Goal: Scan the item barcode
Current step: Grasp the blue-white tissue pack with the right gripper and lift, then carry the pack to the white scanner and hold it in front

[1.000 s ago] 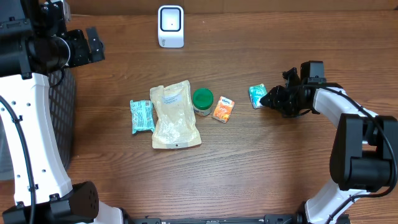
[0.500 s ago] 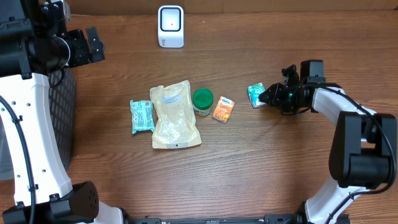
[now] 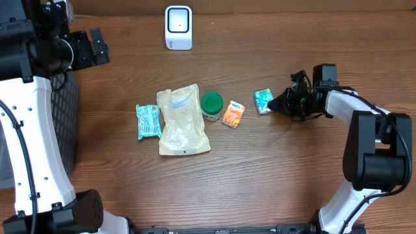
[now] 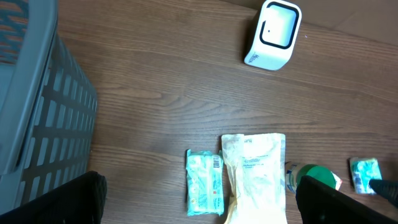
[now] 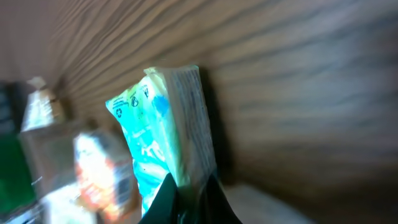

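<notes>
**Packet pinched by its edge, scanner far off**

My right hand (image 3: 273,103) is pressed together on the thin near edge of the teal packet (image 3: 262,101), which sits on the desk (image 3: 273,175) just right of the other goods. I judge the edge grip leaves the printed faces bare for the scanner (image 3: 178,27), well apart at the back. My right forearm lies low, wrist turned in toward the packet. My left hand (image 3: 99,44) hangs spread wide by the basket (image 4: 37,124), holding nothing.
</notes>
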`<action>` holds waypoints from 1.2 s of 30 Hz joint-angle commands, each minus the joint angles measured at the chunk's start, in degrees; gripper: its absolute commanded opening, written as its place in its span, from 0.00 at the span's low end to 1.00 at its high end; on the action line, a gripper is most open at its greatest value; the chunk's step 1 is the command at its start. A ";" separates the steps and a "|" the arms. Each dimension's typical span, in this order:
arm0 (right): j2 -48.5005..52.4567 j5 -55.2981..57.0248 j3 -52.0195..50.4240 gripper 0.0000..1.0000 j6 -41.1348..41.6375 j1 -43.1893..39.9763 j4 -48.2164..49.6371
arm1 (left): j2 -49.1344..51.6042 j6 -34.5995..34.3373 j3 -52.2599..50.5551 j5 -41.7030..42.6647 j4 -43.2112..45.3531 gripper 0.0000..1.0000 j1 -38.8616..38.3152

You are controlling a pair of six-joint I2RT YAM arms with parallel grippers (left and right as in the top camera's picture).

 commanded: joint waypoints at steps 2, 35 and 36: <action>-5.70 -20.74 2.34 0.04 2.62 -0.55 -1.64 | -0.04 1.27 -0.22 0.44 0.07 1.00 -0.37; -24.79 -44.68 2.54 0.04 43.41 10.25 26.53 | -0.04 1.27 -0.22 0.44 0.07 1.00 -0.37; -24.79 -44.72 2.69 0.04 47.58 11.61 32.68 | -0.04 1.27 -0.22 0.44 0.07 0.99 -0.37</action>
